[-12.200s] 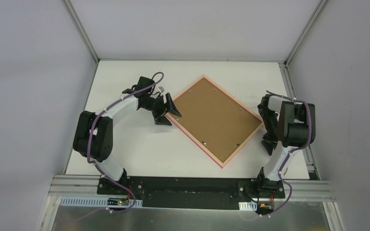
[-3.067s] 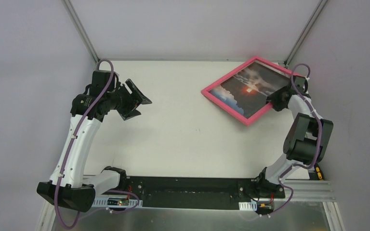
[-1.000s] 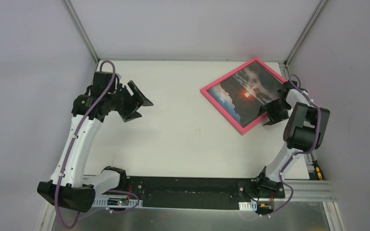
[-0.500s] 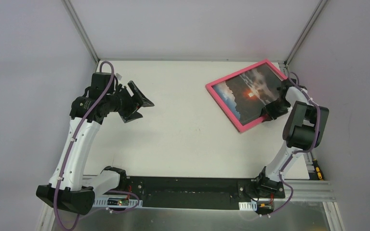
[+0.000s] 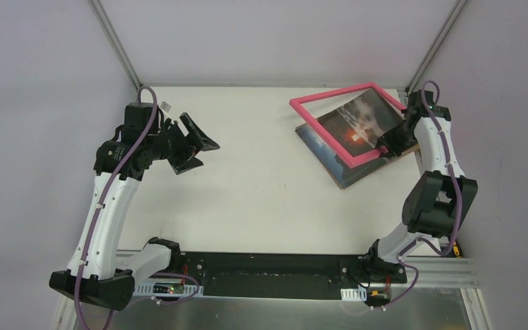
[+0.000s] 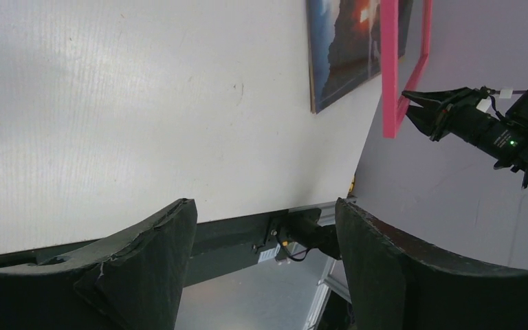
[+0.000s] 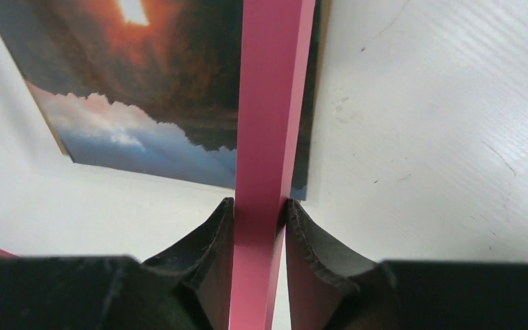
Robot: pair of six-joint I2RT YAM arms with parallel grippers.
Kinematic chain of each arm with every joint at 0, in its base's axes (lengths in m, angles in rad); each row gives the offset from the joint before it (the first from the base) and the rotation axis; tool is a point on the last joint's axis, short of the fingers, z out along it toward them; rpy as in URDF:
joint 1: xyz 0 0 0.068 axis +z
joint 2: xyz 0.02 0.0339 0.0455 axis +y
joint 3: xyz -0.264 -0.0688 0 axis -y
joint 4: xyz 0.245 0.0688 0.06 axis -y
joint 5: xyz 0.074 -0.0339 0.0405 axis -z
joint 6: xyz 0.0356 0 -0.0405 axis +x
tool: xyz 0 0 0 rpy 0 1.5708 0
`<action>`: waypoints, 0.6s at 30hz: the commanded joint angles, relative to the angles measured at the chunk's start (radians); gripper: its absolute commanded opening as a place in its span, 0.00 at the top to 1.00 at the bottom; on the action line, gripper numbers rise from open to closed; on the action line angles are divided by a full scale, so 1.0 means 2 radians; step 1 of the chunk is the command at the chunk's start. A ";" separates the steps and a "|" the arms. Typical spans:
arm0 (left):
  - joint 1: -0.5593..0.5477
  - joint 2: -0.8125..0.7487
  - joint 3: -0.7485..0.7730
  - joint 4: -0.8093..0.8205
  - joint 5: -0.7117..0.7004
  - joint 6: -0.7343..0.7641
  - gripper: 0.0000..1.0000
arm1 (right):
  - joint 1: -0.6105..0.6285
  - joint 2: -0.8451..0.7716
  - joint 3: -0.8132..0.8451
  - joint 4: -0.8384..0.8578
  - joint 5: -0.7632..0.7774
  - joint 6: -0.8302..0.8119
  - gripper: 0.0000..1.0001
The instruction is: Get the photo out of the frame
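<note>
White bench (image 5: 261, 206) inside grey walls (image 5: 34, 103), alu posts (image 5: 115, 45) at the far corners, black base plate (image 5: 275, 275) along the near edge. Right hand (image 7: 260, 204) clamped on one rail of the frame (image 7: 271, 103), pads (image 7: 210, 234) flat on both faces of the pink strip; edge grip, presumably since nothing else to grab on so thin a border. Held up off the bench at far right, apparently tilted; cannot tell whether the far rail touches anything. Just an empty pink rectangle, open through the middle. Photo (image 5: 325, 151) flat on the bench right under it, picture side up, sun and clouds showing through the opening, one corner poking out past the pink rail toward the near side. Looks cleanly separated; no sign of glass, though possibly hidden; edge of a brown backing shows under the photo. Left hand (image 6: 262, 206) parked over the left half of the bench, fingers (image 6: 144, 261) wide apart, gripping nothing, well apart from frame and photo; probably placed there to stay out of the way, with its camera aimed across at the lift. Judging the task essentially done bar putting the frame down. Obstacles: right wall (image 5: 502, 103) and corner post close beside the right arm, so little room to swing outward; photo directly beneath, so no lowering straight down without landing the frame on it. Better to carry toward mid-bench first, then release. Small yellow item (image 5: 454, 245) past the right bench edge, too small to identify.
</note>
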 commanded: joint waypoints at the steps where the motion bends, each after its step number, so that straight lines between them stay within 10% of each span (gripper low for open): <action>1: 0.002 -0.008 0.030 -0.008 0.001 -0.009 0.25 | 0.082 -0.077 -0.025 0.044 -0.004 -0.027 1.00; 9: 0.002 -0.019 0.027 -0.017 -0.007 -0.016 0.24 | 0.293 -0.162 -0.144 0.121 0.186 -0.038 1.00; 18: 0.002 -0.048 -0.003 -0.018 -0.013 -0.036 0.24 | 0.430 -0.158 -0.189 0.203 0.175 -0.167 1.00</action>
